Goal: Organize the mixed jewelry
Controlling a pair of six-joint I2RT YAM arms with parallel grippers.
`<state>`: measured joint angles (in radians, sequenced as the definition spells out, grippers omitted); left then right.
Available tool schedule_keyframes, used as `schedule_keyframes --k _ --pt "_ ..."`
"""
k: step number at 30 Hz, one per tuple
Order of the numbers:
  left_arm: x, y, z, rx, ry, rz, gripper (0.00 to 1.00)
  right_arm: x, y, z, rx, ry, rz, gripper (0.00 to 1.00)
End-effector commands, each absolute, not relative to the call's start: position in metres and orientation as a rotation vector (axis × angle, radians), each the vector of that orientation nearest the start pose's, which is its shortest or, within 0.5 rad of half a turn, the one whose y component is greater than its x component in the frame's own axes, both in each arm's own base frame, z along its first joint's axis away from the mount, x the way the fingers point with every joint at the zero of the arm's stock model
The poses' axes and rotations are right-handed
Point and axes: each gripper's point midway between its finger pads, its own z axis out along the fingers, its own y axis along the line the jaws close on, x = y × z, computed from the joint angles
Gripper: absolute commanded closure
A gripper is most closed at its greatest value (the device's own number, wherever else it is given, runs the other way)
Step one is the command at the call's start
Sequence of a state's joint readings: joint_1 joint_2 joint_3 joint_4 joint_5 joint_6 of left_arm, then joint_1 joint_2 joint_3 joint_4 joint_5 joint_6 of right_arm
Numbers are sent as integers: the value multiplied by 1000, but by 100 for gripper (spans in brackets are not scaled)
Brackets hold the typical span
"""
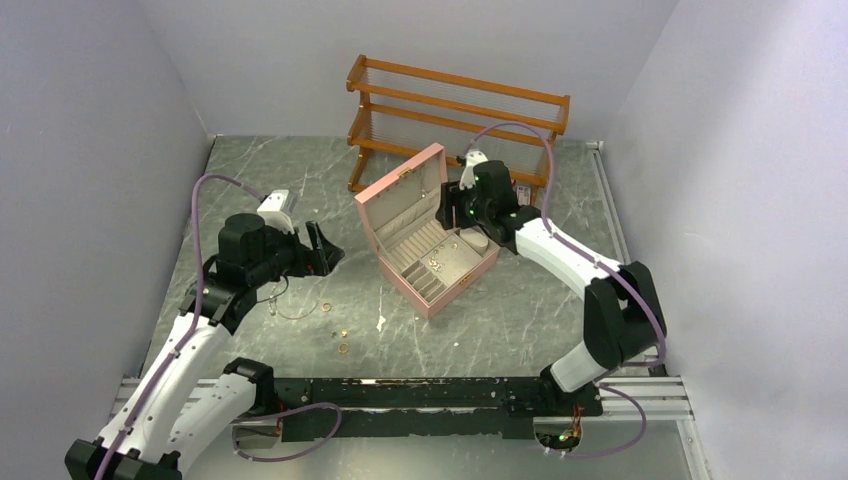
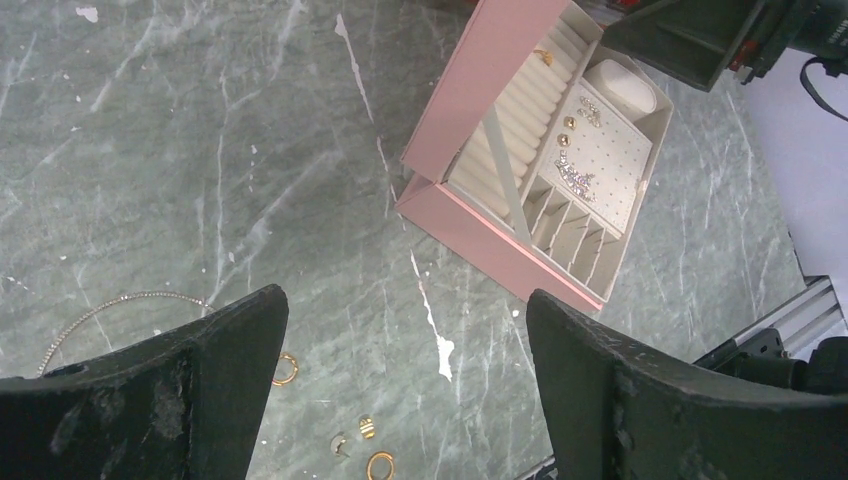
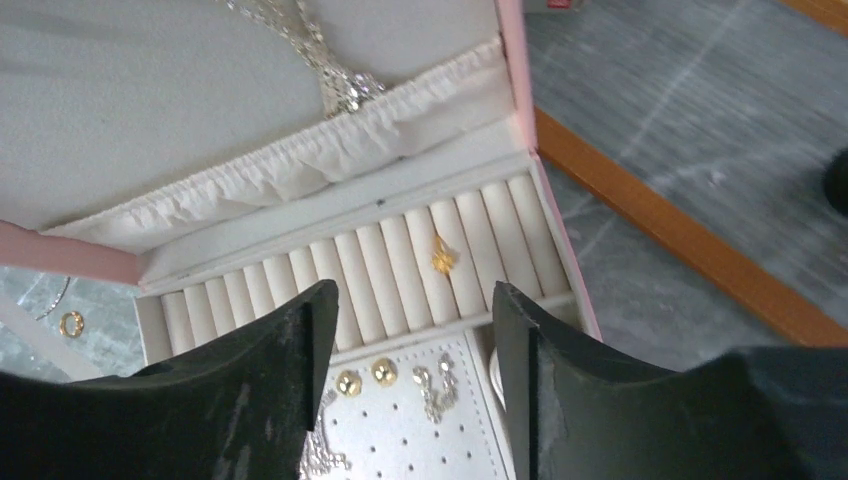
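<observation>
The pink box [image 1: 441,293] stands open mid-table. A gold ring [image 3: 443,255] sits in its ring rolls. Gold studs [image 3: 365,378] and silvery earrings [image 3: 437,385] lie on its dotted pad, and a silvery chain [image 3: 330,70] hangs into the lid pocket. My right gripper [image 1: 455,212] [image 3: 415,292] hovers over the box, open, with nothing between its fingers. On the table lie a thin chain loop [image 2: 120,300] [image 1: 290,308] and gold rings [image 2: 285,368] [image 2: 380,465] [image 1: 343,347]. My left gripper [image 1: 320,250] [image 2: 405,295] hangs wide open above them, holding nothing.
A wooden rack [image 1: 455,110] stands against the back wall behind the box. Small items [image 1: 522,190] sit by its right foot. White chips [image 2: 440,350] mark the green marble table. The metal rail [image 1: 420,392] runs along the near edge.
</observation>
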<state>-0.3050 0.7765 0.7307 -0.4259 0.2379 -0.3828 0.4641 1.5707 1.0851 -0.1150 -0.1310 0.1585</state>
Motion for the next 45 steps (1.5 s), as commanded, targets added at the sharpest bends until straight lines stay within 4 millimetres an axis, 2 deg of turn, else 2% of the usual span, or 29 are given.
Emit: schedule_keyframes --k 1,4,7,11,17,25,32,40,45 --pt "238 -137 204 40 2106 -691 6 381 202 151 -226 2160 426 35" --pt "237 -134 201 8 2121 -677 4 376 173 147 -78 2172 297 24" --pt "235 -142 198 25 2126 -732 2 366 153 141 15 2191 237 19" --pt "234 -155 194 17 2104 -840 1 360 139 130 103 2222 233 16" --pt "236 -175 181 -23 2103 -1004 1 359 123 109 157 2261 261 17" --pt "241 -194 166 -89 2104 -1168 4 345 129 93 142 2307 455 20" --pt "248 -199 160 -137 2094 -1210 7 320 144 94 120 2296 623 25" --pt "252 -177 138 -242 2187 -1018 8 290 159 88 140 2288 797 29" --pt "248 -165 131 -271 2217 -933 8 278 163 97 164 2268 860 29"
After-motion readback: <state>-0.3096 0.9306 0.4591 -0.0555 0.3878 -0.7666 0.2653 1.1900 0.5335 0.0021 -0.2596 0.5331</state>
